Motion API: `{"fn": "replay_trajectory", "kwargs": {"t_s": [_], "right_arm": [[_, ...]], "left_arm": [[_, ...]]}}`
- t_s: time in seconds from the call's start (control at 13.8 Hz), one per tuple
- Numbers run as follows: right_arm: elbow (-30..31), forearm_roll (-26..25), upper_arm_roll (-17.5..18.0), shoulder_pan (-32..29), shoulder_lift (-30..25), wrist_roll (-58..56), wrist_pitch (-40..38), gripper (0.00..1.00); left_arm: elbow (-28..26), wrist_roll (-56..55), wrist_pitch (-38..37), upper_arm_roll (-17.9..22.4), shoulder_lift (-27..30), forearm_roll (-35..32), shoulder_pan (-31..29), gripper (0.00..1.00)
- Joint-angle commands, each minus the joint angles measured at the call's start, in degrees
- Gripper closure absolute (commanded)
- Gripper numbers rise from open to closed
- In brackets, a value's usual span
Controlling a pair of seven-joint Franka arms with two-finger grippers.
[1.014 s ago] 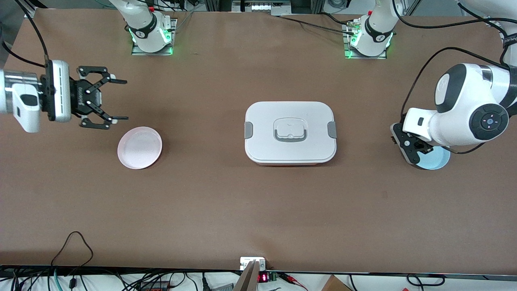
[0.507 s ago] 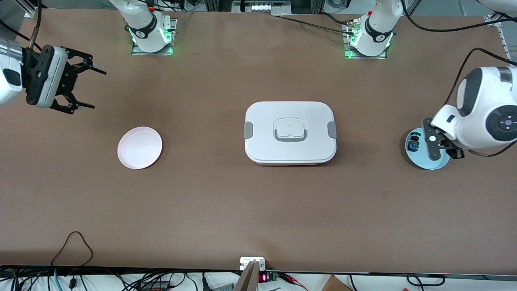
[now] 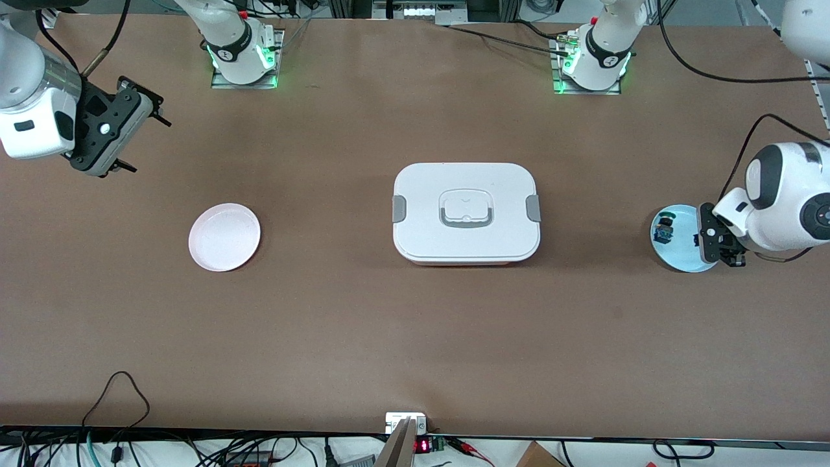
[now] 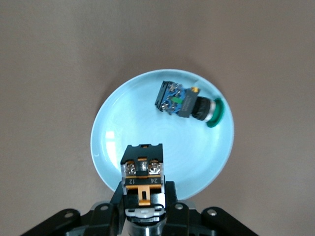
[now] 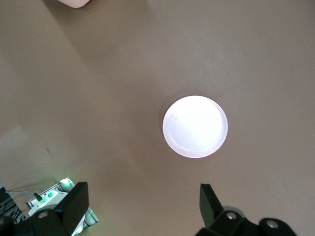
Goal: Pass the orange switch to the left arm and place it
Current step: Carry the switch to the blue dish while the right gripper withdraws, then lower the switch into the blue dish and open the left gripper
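While right gripper (image 3: 139, 139) waits agape, left gripper (image 4: 143, 204) seemingly clamps orange switch (image 4: 142, 172)

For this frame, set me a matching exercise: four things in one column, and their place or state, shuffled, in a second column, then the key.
Things:
1. small black-and-orange switch
2. small black switch with blue-green parts
3. round pink plate
4. right pincer

Places or states:
A. lies on the round light-blue plate
B. open, up over the table at the right arm's end
C. bare, toward the right arm's end from the large white lidded box
D. clamped in the shut left pincer, over the light-blue plate

Pairs: 1-D, 2-A, 3-C, 4-B
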State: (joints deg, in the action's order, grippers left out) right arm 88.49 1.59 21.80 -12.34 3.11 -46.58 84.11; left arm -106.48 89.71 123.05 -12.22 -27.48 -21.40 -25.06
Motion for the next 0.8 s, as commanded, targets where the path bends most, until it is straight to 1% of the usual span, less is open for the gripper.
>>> {"fn": "replay_trajectory", "kwargs": {"t_s": [0.0,0.14,0.29,0.43,0.65,0.72], "right_arm": [[0.45,-0.80,-0.44,-0.40,-0.91,6.46,0.70,0.00],[-0.16,-0.88,-1.05,-0.75,-0.91,12.89,0.96,0.00],[-1.56,-1.50,-1.58,-0.84,-0.91,18.79,1.14,0.00],[-1.65,-2.55,-1.76,-0.93,-0.91,20.04,1.14,0.00],[-1.65,-2.29,-2.55,-0.93,0.05,20.22,2.97,0.00],[-1.65,-1.94,-2.55,-0.84,0.14,20.48,3.60,0.00]], "left_arm": [[-2.66,2.39,5.16,-0.87,-0.65,-1.18,-3.06,0.98],[-6.18,2.39,9.64,-0.87,-0.65,-1.18,-4.81,0.98],[-7.07,2.48,11.68,-0.79,-0.73,-1.18,-6.13,0.98],[-7.68,2.40,11.94,-0.87,-1.00,-1.18,-6.14,0.98],[-7.86,2.39,11.77,-0.87,-1.44,-1.18,-6.05,0.97],[-7.86,2.31,11.51,-0.87,-1.61,-1.18,-6.05,0.89]]}}
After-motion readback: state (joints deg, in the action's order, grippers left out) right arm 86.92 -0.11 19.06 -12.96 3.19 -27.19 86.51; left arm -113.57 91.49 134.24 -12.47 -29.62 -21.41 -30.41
